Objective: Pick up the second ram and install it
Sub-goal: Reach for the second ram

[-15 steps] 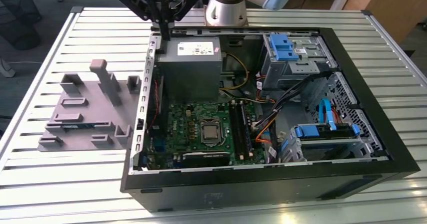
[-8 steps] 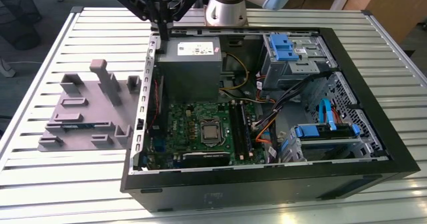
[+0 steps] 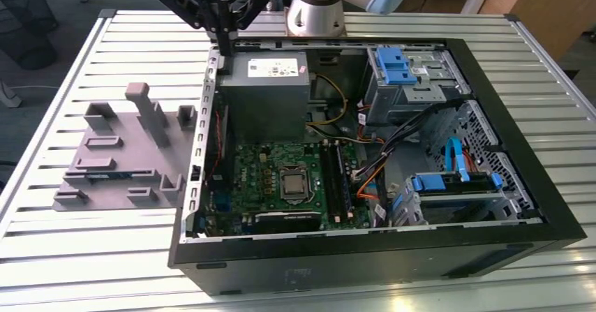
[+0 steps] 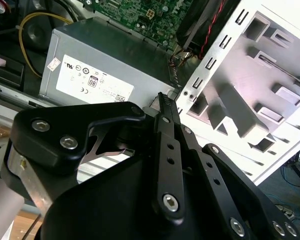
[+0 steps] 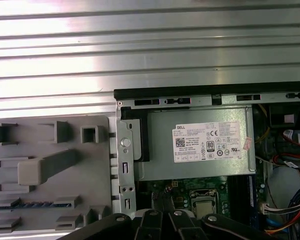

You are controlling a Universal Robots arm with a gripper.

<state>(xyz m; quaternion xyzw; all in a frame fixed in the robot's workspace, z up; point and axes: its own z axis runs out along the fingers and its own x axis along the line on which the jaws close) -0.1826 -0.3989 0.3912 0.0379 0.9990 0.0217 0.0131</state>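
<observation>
- Computer case (image 3: pixel 521 137): its far wall on the exterior view's left sits just under your gripper (image 3: pixel 226 52), and a straight drop could strike it.
- Grey tray (image 3: pixel 139 160), beside the case: its upright blocks (image 3: pixel 139 102) could snag you.
- Fingers (image 4: pixel 167 130): pressed together, pinching nothing.
- Second ram (image 3: pixel 98 176): it lies in the tray's near slot, where a skewed pinch could jam it.

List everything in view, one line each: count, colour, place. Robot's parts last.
table: one, silver, slatted, under everything
computer case: one, black, open, on the table
power supply: one, grey, inside the case
motherboard: one, green, inside the case
tray: one, grey, on the table at the exterior view's left of the case
second ram: one, dark with blue, in a tray slot
arm: one, grey, beyond the case
gripper: one, black, shut and empty, above the case wall beside the power supply
</observation>
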